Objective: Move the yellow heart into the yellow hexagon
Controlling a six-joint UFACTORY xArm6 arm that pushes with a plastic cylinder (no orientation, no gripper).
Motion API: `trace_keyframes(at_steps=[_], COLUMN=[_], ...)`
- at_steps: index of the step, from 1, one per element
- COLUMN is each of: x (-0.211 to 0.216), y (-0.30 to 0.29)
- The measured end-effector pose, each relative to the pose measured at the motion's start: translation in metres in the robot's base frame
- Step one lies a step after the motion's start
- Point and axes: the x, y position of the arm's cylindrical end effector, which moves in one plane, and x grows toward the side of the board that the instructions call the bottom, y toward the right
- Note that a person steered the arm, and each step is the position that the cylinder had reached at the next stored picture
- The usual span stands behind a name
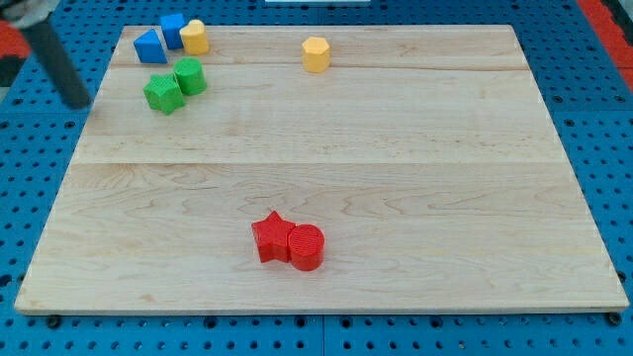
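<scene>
my tip (pixel 77 103) off board (pixel 396 178) left edge, yellow heart (pixel 194 37) top-left corner, yellow hexagon (pixel 316 54)

**Colours on the board**

Two yellow blocks, the yellow heart (pixel 194 37) and yellow hexagon (pixel 316 54), are showing against the pale wooden board (pixel 396 158). Two blue blocks (pixel 161 38), a green star (pixel 163 95), a green cylinder (pixel 190 76), a red star (pixel 271 237) and a red cylinder (pixel 307 247) are showing too. The perforated surround (pixel 584 99) is showing blue.

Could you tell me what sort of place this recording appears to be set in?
Probably a robotics lab bench: a wooden board lies on a blue perforated table, small coloured blocks such as the yellow hexagon and red star sit on it, and my tip is at the view's left.
</scene>
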Motion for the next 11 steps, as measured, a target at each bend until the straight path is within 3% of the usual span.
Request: trace_keyframes(at_steps=[1, 2, 3, 5, 7, 11], x=[-0.018, -0.087, -0.120, -0.117, -0.065, -0.056], y=[-0.001, 0.005, 0.021, 0.118, 0.162, 0.325])
